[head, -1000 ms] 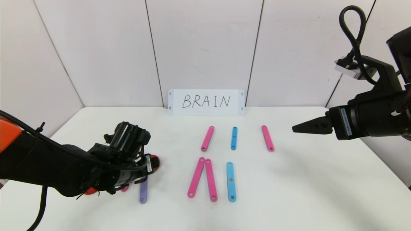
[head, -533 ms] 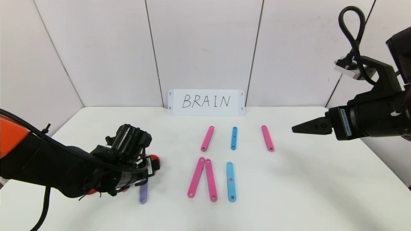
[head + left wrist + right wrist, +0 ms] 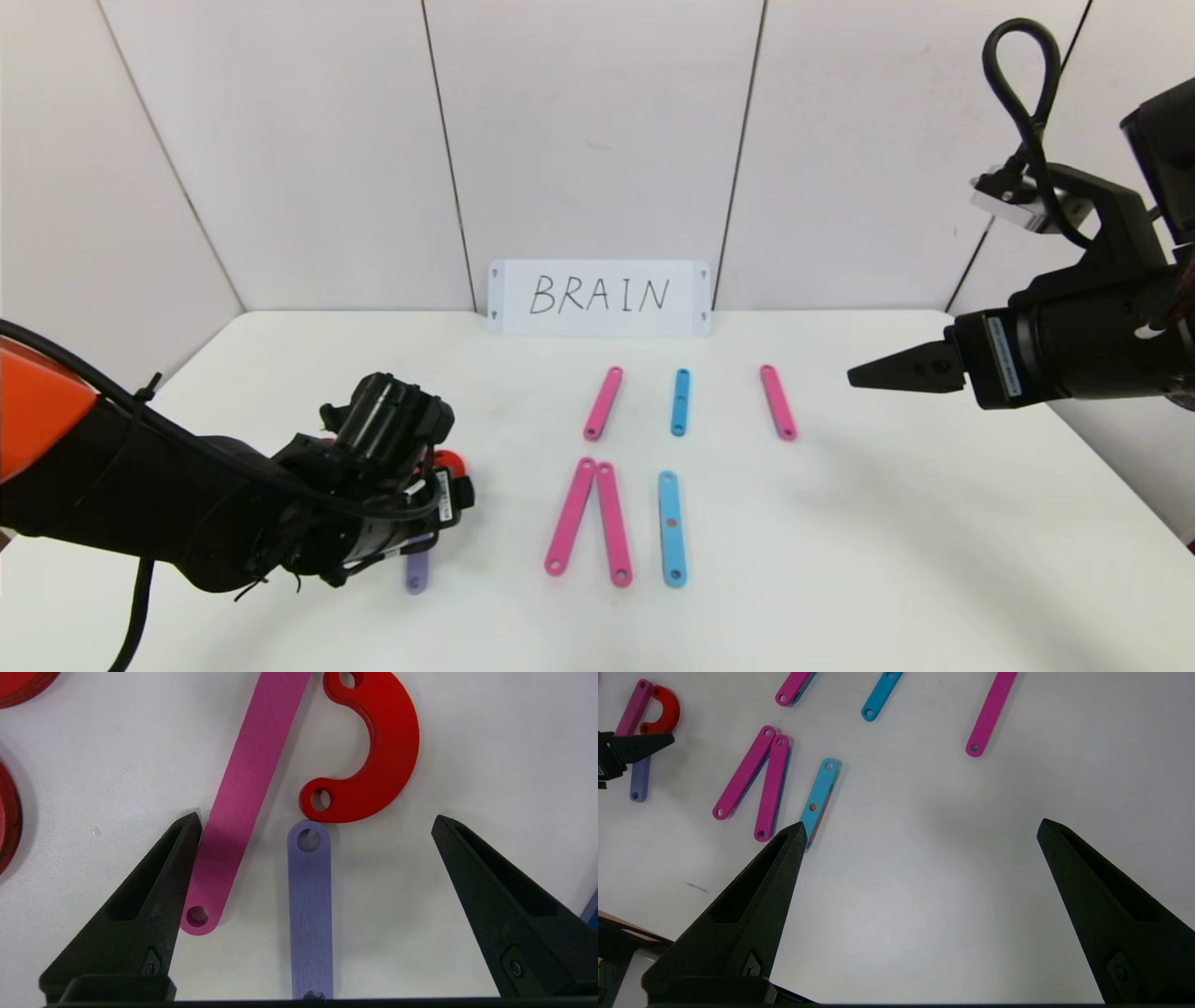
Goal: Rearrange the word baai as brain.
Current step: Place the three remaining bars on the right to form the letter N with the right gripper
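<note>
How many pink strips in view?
5 pink strips: two in the far row, two meeting nearer, one by the red curve under the left arm. Others may be hidden.

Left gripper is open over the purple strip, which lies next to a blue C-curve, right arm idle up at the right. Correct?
Nearly. The left wrist view shows the C-curve is red, not blue. Otherwise right: the left gripper is open over the purple strip, whose end touches the curve, and the right gripper hangs idle at the right.

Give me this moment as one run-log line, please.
left gripper: open, low over short purple plastic strip | right gripper: open, raised, idle | red C-shaped plastic curve: touching strip end
</note>
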You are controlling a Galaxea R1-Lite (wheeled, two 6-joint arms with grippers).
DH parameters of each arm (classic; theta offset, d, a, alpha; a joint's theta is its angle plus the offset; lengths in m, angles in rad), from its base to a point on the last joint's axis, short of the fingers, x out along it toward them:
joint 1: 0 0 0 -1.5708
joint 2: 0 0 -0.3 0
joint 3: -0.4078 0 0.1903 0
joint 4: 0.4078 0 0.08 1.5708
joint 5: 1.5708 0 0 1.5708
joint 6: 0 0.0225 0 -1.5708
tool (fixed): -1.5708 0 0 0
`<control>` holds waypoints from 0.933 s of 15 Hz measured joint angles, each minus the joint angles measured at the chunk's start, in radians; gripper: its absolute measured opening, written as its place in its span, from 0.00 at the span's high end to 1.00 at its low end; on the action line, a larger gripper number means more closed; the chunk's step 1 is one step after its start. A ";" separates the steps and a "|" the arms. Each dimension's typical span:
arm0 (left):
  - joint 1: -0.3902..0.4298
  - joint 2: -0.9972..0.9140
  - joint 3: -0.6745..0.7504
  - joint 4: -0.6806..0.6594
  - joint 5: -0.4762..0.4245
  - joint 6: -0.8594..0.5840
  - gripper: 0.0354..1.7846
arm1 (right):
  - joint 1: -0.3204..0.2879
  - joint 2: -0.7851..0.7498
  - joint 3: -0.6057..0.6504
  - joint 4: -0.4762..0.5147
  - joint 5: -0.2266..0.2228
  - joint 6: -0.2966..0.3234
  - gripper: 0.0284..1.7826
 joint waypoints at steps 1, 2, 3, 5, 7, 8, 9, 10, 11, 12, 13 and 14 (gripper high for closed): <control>-0.001 0.000 0.002 -0.001 0.000 0.000 0.04 | 0.000 0.000 0.000 0.000 0.000 0.000 0.03; -0.003 0.000 0.003 -0.001 0.000 0.001 0.04 | 0.000 0.000 0.000 0.000 0.000 0.000 0.03; -0.003 0.000 0.004 0.000 0.000 0.001 0.04 | 0.000 0.000 0.000 0.000 0.000 0.000 0.03; -0.007 0.000 0.005 0.000 0.000 0.001 0.04 | 0.000 0.000 0.000 0.000 0.000 0.000 0.03; -0.011 0.000 0.005 0.001 -0.001 0.000 0.04 | 0.000 0.000 0.000 0.000 0.000 0.000 0.03; -0.012 0.000 0.006 0.001 -0.001 0.000 0.04 | 0.000 0.000 0.000 0.000 0.000 0.000 0.03; -0.012 0.000 0.006 0.001 -0.001 0.000 0.04 | 0.000 0.000 0.000 0.000 0.000 0.000 0.03; -0.012 0.000 0.006 0.001 -0.001 0.000 0.04 | 0.000 0.000 0.000 0.000 0.000 0.000 0.03; -0.011 -0.001 0.006 0.000 -0.001 0.000 0.04 | 0.000 0.000 0.000 0.000 0.000 0.000 0.03; -0.008 -0.004 0.005 0.001 -0.001 0.000 0.04 | 0.000 0.000 0.000 0.000 -0.001 0.001 0.03; -0.004 -0.007 0.004 0.002 -0.001 0.000 0.04 | 0.000 0.000 0.000 0.000 -0.002 0.001 0.03; 0.002 -0.011 0.002 0.004 -0.001 0.000 0.04 | 0.000 0.000 0.000 -0.002 -0.002 0.002 0.03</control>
